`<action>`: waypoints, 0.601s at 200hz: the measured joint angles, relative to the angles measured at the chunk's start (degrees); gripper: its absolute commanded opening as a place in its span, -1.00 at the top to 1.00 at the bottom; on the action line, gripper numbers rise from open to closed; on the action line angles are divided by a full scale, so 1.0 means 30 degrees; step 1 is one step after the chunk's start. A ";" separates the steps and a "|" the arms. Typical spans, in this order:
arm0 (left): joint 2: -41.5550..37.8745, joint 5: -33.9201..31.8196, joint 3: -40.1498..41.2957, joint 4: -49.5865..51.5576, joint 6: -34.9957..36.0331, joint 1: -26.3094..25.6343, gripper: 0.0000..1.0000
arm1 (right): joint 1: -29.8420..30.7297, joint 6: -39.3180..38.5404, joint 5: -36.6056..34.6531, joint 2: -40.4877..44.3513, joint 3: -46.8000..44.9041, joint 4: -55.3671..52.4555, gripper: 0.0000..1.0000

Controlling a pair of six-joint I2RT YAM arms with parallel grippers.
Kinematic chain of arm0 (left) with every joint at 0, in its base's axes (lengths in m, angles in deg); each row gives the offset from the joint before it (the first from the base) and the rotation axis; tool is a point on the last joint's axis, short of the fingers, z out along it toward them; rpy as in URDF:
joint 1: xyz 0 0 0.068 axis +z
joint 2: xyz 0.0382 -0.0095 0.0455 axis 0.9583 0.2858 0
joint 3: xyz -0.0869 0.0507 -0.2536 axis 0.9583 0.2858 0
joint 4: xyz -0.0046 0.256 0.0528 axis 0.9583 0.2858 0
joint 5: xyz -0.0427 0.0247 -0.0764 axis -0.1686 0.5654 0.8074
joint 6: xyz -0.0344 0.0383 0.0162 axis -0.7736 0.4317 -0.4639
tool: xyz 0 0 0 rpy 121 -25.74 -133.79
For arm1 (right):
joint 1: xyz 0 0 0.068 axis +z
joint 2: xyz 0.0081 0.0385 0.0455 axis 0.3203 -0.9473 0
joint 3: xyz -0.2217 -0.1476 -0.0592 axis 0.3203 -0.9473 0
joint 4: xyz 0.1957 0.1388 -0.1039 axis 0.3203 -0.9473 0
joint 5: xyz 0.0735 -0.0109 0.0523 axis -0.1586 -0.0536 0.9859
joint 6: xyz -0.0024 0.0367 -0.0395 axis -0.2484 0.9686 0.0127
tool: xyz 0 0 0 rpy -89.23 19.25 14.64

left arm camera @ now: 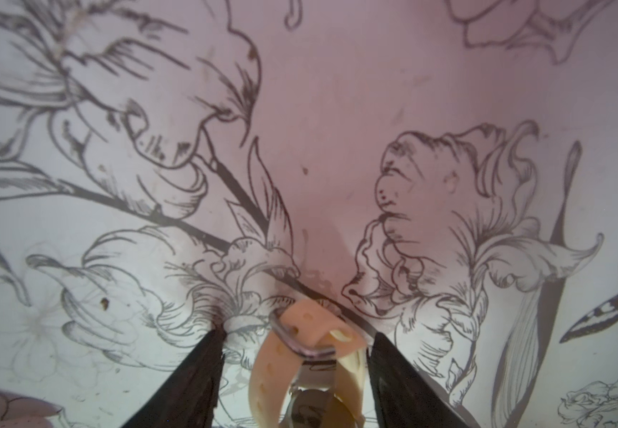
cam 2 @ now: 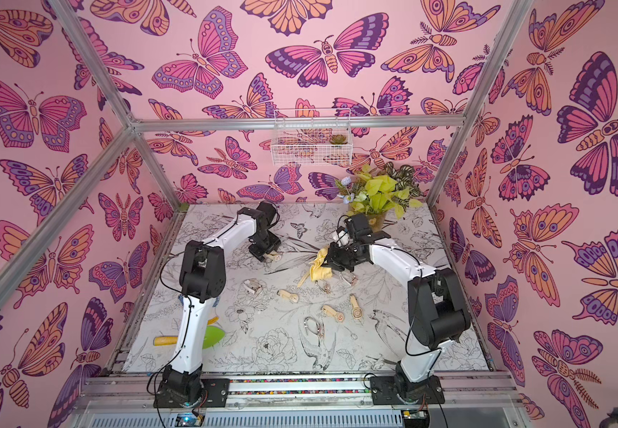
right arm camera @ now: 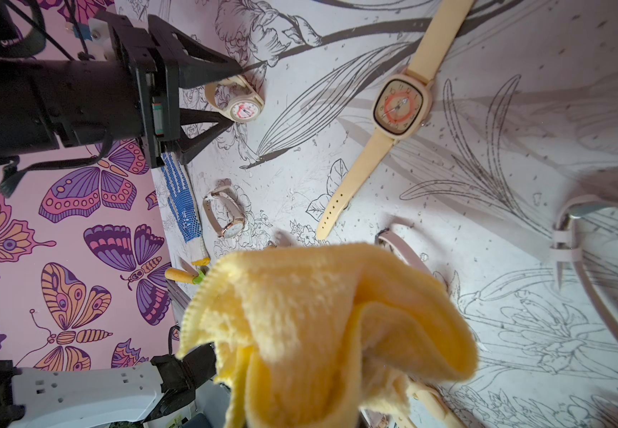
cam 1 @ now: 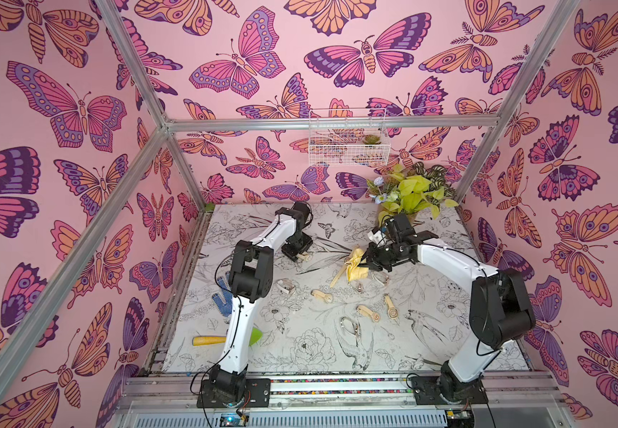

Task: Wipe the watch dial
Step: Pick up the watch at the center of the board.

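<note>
While astride the watch [right arm camera: 242, 107], left end effector [left arm camera: 296, 335] — released; right end effector [cam 1: 366, 260] — clenched on cloth [right arm camera: 329, 326].

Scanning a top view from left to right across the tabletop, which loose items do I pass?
blue glove → pale-strap watch → central beige watch → yellow cloth → rightmost beige watch. Items that overlap these are left out.

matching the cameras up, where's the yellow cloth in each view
Both top views: yellow cloth mid-table, hanging from the right gripper.
Left wrist: not in it.
Right wrist: fills the lower middle.
Shared landmark: round watch within the left gripper, seen in every view.
</note>
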 measured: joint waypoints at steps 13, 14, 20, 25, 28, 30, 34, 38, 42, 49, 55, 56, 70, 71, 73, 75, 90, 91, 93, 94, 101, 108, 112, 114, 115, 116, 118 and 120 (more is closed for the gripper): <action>0.0000 0.0015 0.0073 -0.0051 -0.0022 0.0066 -0.10 | -0.0022 0.0000 0.0000 0.0000 0.0000 0.0000 1.00; 0.0000 0.0015 0.0080 -0.0051 -0.0015 0.0066 -0.10 | -0.0022 0.0000 0.0000 0.0000 -0.0007 0.0000 1.00; 0.0000 0.0015 0.0138 -0.0066 -0.0015 0.0080 -0.05 | -0.0036 0.0000 0.0000 0.0000 0.0000 0.0000 1.00; 0.0000 0.0015 0.0204 -0.0095 -0.0029 0.0080 -0.03 | -0.0044 0.0000 0.0000 0.0000 0.0000 0.0000 1.00; -0.0007 0.0015 0.0233 -0.0102 -0.0022 0.0080 -0.02 | -0.0058 0.0000 -0.0007 0.0000 0.0000 0.0000 1.00; -0.0007 0.0015 0.0255 -0.0109 0.0007 0.0080 0.00 | -0.0058 0.0000 0.0000 0.0000 0.0000 0.0000 1.00; -0.0029 0.0015 0.0306 -0.0146 -0.0044 0.0080 0.03 | -0.0073 0.0000 0.0000 0.0000 0.0000 0.0000 1.00; -0.0058 0.0015 0.0364 -0.0175 -0.0015 0.0080 0.07 | -0.0080 0.0000 -0.0007 0.0000 0.0000 0.0000 1.00; -0.0102 0.0007 0.0430 -0.0233 -0.0080 0.0080 0.09 | -0.0095 0.0000 0.0000 0.0000 0.0000 0.0000 1.00; -0.0182 0.0015 0.0605 -0.0364 -0.0102 0.0080 0.13 | -0.0095 0.0007 -0.0007 0.0000 -0.0007 0.0000 1.00; -0.0270 0.0022 0.0794 -0.0474 -0.0117 0.0080 0.18 | -0.0095 0.0007 -0.0007 0.0000 0.0000 0.0000 1.00; -0.0277 0.0022 0.0816 -0.0488 -0.0109 0.0080 0.18 | -0.0095 0.0007 -0.0007 0.0000 0.0000 0.0000 1.00; -0.0488 0.0087 0.1217 -0.0729 -0.0226 0.0102 0.34 | -0.0095 0.0022 -0.0007 0.0000 0.0000 0.0000 1.00; -0.0503 0.0095 0.1246 -0.0750 -0.0262 0.0102 0.36 | -0.0095 0.0022 -0.0007 0.0000 -0.0007 0.0000 1.00; -0.0525 0.0109 0.1290 -0.0787 -0.0211 0.0102 0.40 | -0.0095 0.0029 -0.0007 0.0000 0.0000 0.0000 1.00; -0.0539 0.0117 0.1348 -0.0823 -0.0189 0.0117 0.43 | -0.0095 0.0029 -0.0007 0.0000 0.0000 0.0007 1.00; -0.0758 0.0299 0.1778 -0.1173 -0.0415 0.0138 0.60 | -0.0095 0.0153 -0.0007 0.0000 0.0000 0.0007 1.00; -0.0772 0.0299 0.1800 -0.1195 -0.0430 0.0138 0.62 | -0.0095 0.0168 -0.0007 0.0000 0.0000 0.0015 1.00; -0.0801 0.0321 0.1880 -0.1282 -0.0350 0.0146 0.66 | -0.0095 0.0168 -0.0007 0.0000 0.0000 0.0015 1.00; -0.0816 0.0335 0.1909 -0.1297 -0.0313 0.0146 0.67 | -0.0095 0.0168 -0.0007 0.0000 0.0000 0.0015 1.00; -0.0947 0.0459 0.2178 -0.1545 -0.0401 0.0160 0.78 | -0.0095 0.0291 -0.0007 0.0000 0.0000 0.0015 1.00; -0.1086 0.0517 0.2441 -0.1712 -0.0503 0.0160 0.85 | -0.0095 0.0342 -0.0007 0.0000 0.0000 0.0022 1.00; -0.1166 0.0539 0.2586 -0.1836 -0.0648 0.0160 0.90 | -0.0095 0.0372 -0.0007 0.0000 0.0000 0.0029 1.00; -0.1195 0.0525 0.2659 -0.1858 -0.0583 0.0168 0.93 | -0.0095 0.0386 -0.0007 0.0000 0.0000 0.0036 1.00; -0.1224 0.0525 0.2710 -0.1894 -0.0634 0.0168 0.94 | -0.0095 0.0393 -0.0007 0.0000 -0.0007 0.0036 1.00; -0.1239 0.0532 0.2739 -0.1923 -0.0670 0.0168 0.96 | -0.0095 0.0415 -0.0007 0.0000 0.0000 0.0036 1.00; -0.1290 0.0532 0.2812 -0.1996 -0.0743 0.0168 0.99 | -0.0095 0.0437 -0.0007 0.0000 0.0000 0.0044 1.00; -0.1319 0.0539 0.2871 -0.2025 -0.0619 0.0175 1.00 | -0.0095 0.0437 -0.0007 0.0000 0.0000 0.0051 1.00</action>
